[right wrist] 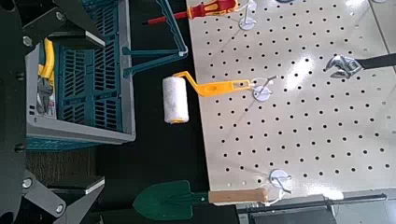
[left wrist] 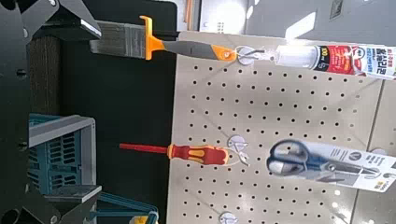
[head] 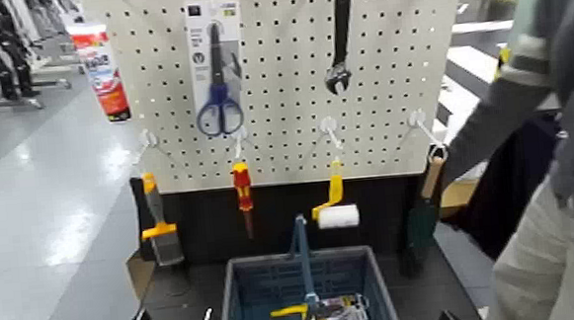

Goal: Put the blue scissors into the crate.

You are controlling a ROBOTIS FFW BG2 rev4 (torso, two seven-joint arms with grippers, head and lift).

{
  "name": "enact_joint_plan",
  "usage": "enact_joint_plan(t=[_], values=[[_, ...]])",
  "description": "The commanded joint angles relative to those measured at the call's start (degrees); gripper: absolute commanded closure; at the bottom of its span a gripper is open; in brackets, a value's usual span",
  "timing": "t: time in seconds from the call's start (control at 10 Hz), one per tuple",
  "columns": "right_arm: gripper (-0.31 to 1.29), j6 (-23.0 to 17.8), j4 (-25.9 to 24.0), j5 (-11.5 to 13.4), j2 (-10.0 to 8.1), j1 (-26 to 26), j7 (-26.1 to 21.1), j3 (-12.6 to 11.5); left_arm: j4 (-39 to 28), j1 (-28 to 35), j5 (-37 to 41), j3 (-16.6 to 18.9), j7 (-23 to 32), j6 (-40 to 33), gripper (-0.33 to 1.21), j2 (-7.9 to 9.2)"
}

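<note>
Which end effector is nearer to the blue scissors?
Left. The left end effector is below the blue scissors and slightly to their left; the right end effector is also below, but much farther to their right.

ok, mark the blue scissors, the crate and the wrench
blue scissors [head: 220, 117]: head view, on the handle loops
crate [right wrist: 80, 132]: right wrist view, on the rim
wrench [head: 341, 33]: head view, on the black handle
</note>
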Motion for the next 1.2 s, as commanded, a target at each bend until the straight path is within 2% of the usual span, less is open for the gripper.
enact_joint_plan(t=[0.1,0.3,0.8,1.2], values=[[0.26,0.0,0.1,0.0,0.1,0.0,0.0,0.1,0.1,-0.2,0.5,-0.3,0.0,0.0,0.15,-0.97],[0.26,0.1,0.2,0.0,0.1,-0.1,-0.2,0.2,0.3,-0.3,1.0,-0.5,-0.3,0.4,0.15,-0.88],[0.26,0.1,0.5,0.0,0.28,-0.4,-0.2,0.5,1.0,-2.7,2.7,-1.2,-1.4,0.5,0.18,0.62],[0.26,0.0,0.6,0.0,0.28,-0.4,0.0,0.5,1.1,-7.1,4.2,1.3,-8.4,4.2,0.19,0.88]])
